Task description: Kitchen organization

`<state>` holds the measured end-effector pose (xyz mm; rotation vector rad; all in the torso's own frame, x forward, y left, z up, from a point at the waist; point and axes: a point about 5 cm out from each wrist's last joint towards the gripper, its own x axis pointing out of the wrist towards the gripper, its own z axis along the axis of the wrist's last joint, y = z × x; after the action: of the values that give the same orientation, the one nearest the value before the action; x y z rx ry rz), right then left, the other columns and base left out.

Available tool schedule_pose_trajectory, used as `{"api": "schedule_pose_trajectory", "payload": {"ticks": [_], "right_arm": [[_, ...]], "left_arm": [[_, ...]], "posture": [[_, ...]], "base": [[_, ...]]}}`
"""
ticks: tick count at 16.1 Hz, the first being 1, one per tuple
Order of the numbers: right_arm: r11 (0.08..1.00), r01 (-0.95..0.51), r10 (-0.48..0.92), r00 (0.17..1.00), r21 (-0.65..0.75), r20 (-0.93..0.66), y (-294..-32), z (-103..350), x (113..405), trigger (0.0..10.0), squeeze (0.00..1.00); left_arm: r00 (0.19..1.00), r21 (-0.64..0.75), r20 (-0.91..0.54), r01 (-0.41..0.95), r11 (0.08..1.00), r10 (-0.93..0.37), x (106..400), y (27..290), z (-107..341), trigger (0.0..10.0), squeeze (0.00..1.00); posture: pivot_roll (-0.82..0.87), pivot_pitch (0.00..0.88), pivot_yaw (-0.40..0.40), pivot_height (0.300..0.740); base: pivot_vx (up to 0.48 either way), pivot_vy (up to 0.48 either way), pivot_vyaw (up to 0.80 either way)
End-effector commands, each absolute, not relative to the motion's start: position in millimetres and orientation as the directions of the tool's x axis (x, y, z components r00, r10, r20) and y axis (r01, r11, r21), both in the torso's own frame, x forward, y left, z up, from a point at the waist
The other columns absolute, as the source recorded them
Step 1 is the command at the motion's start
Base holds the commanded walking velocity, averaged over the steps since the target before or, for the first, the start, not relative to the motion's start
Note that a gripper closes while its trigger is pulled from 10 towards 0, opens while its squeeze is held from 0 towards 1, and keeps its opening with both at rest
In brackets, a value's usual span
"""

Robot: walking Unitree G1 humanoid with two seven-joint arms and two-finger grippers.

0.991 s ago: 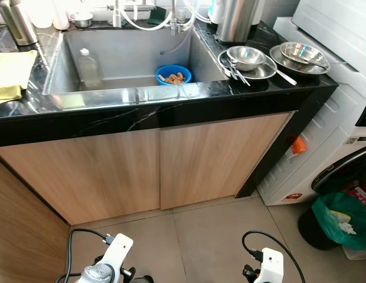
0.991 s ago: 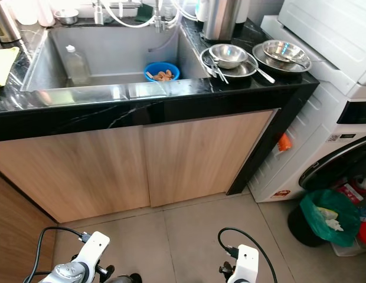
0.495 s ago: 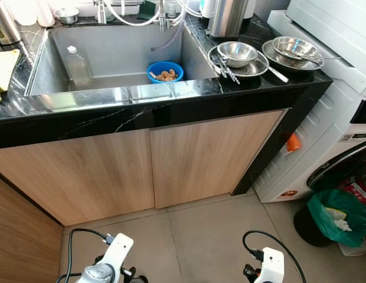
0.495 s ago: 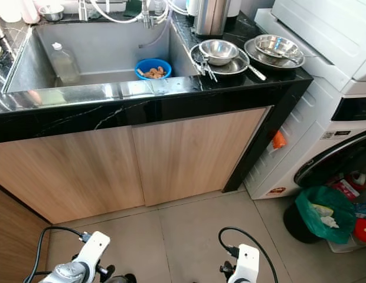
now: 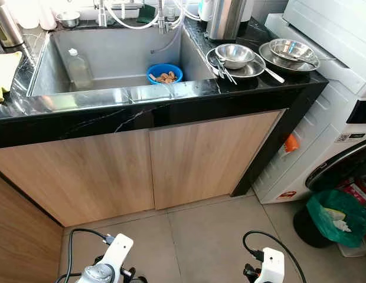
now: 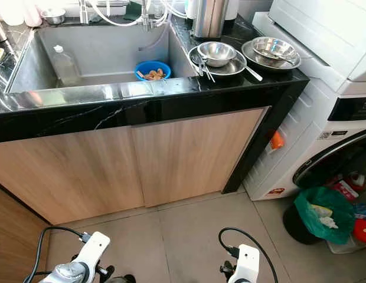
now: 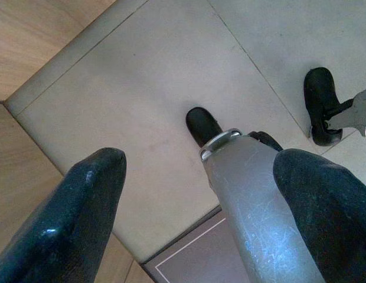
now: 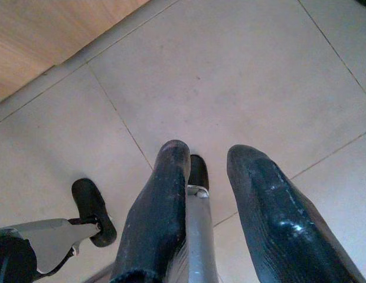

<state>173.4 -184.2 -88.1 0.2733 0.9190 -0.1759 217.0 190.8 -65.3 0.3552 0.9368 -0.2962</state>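
Note:
A steel sink (image 5: 47,97) is set in a black marble counter (image 5: 189,109). In it stand a blue bowl of brown food (image 5: 164,73) and a clear plastic bottle (image 5: 78,68). Right of the sink, a steel bowl and utensils rest on a steel plate (image 5: 233,58), with a second plate and bowl (image 5: 288,52) beside it. Both arms hang low by the floor. My left gripper (image 7: 201,159) is open wide over the tiles, and my right gripper (image 8: 206,154) is open a little; neither holds anything.
Wooden cabinet doors (image 5: 206,159) close the space under the counter. A white washing machine (image 5: 339,112) stands at the right, a bin with a green bag (image 5: 335,213) at its foot. A tall steel pot (image 5: 224,17) and a yellow cloth (image 5: 3,71) sit on the counter. My feet (image 7: 203,125) rest on beige tiles.
The whole picture has shifted left and down, so the camera has turned slightly right. Both arms hang as before and nothing on the counter has moved.

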Motion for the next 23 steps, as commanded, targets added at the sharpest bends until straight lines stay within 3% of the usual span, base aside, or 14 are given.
{"api": "schedule_pose_trajectory", "payload": {"ticks": [1, 15, 16, 23], "right_arm": [[0.950, 0.272, -0.041, 0.590, 0.151, -0.806, -186.8, -89.3, 169.8, 10.0, 0.00], [0.951, 0.271, -0.041, 0.591, 0.151, -0.805, -186.8, -89.3, 169.7, 10.0, 0.00], [0.952, 0.271, -0.044, 0.582, 0.142, -0.812, -187.7, -89.7, 169.1, 10.0, 0.00], [0.956, 0.259, -0.042, 0.582, 0.136, -0.812, -188.3, -89.4, 169.7, 10.0, 0.00]], "left_arm": [[0.537, 0.168, -0.839, 0.412, 0.896, -0.090, 211.3, 191.5, -68.7, 10.0, 0.00], [0.537, 0.169, -0.839, 0.412, 0.895, -0.089, 211.3, 191.5, -68.7, 10.0, 0.00], [0.560, 0.111, -0.826, 0.271, 0.956, -0.063, 208.8, 192.1, -70.3, 10.0, 0.00], [0.565, 0.107, -0.822, 0.283, 0.953, -0.075, 209.8, 191.3, -69.6, 10.0, 0.00]], "posture": [[0.24, 0.099, -0.092, 0.736], [0.24, 0.099, -0.092, 0.736], [0.23, 0.110, -0.099, 0.736], [0.23, 0.111, -0.099, 0.736]], "base": [[0.000, 0.000, 0.00], [0.000, 0.000, 0.00], [0.000, 0.000, 0.00], [0.117, 0.000, 0.00]]}}
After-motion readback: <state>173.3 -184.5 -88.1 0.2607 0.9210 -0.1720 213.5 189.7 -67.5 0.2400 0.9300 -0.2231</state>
